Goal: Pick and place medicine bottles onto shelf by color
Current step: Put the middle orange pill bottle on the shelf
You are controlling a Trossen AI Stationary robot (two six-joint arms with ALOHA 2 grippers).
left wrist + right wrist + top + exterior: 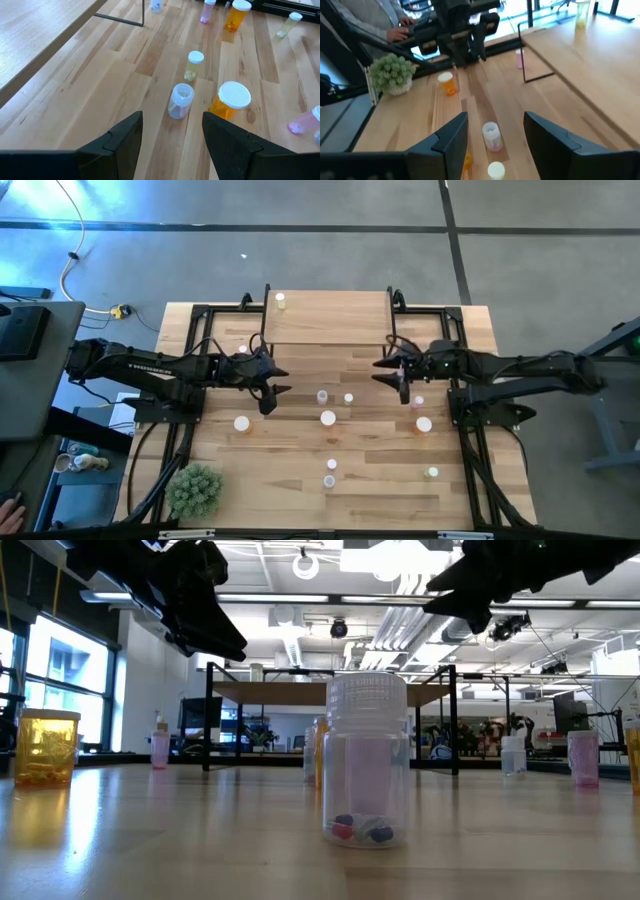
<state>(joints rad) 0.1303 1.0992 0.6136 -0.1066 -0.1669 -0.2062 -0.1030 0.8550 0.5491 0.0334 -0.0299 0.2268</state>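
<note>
Several small white-capped bottles stand scattered on the wooden table [300, 510]. One yellow-green bottle [279, 301] stands on the light wood shelf [330, 320] at the far middle. My left gripper [272, 386] hovers open and empty above the table, left of a clear bottle [180, 100], an orange bottle [231, 100] and a yellow-green bottle [194, 64]. My right gripper [393, 373] hovers open and empty on the right, above a pale lavender bottle [491, 136]. In the low view a clear bottle [365, 765] with pills stands in front.
A spiky green plant [194, 490] stands at the near left corner. More bottles stand near the right arm [424, 424], at the near middle [330, 473] and by the shelf's left leg [243, 350]. A person's hand [400, 32] shows beyond the table's left side.
</note>
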